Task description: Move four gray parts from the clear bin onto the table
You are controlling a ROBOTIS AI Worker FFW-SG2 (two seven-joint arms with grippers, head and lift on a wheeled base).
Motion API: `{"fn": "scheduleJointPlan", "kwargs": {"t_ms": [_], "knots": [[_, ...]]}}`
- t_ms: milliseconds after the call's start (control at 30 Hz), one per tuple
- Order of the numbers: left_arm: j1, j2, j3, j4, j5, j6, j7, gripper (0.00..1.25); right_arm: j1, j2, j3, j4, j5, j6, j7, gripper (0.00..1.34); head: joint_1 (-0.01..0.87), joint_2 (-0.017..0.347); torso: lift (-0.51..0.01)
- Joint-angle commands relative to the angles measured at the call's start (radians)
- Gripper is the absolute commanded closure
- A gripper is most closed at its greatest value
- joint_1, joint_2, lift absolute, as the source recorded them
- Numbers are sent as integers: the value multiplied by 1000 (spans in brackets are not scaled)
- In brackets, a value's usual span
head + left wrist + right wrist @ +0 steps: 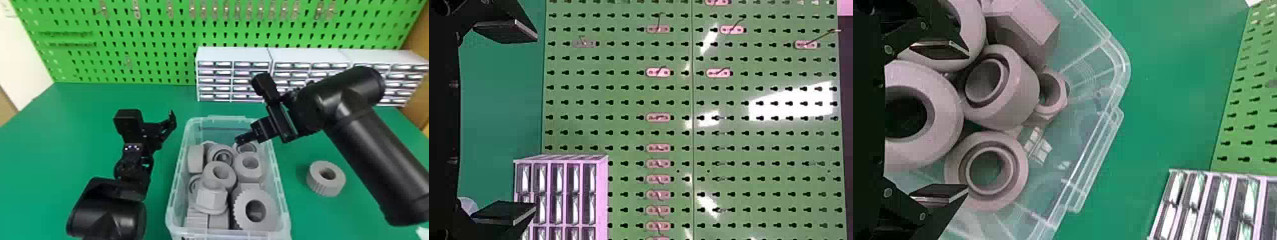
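The clear bin holds several gray parts of different shapes. One ribbed gray ring lies on the table right of the bin. My right gripper is over the bin's far right part, just above the gray parts there. In the right wrist view my right gripper stands open, a round gray part lying between and beyond its fingers. My left gripper is over the table left of the bin. In the left wrist view my left gripper is open with nothing between its fingers.
White drawer cabinets stand along the back of the green table, in front of a green pegboard with metal hooks. The right forearm spans the table right of the bin, partly above the ring.
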Motion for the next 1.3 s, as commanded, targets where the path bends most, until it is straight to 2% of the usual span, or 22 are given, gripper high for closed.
{"fn": "scheduleJointPlan", "kwargs": {"t_ms": [0,1267], "knots": [[-2,0,0,0,0,0,0,96,-7,1,28,15,-22,-9,0,325,693,72,-52],[3,9,15,-2,2,-5,-2,96,-39,14,160,107,-106,-12,0,331,693,72,-52]]}}
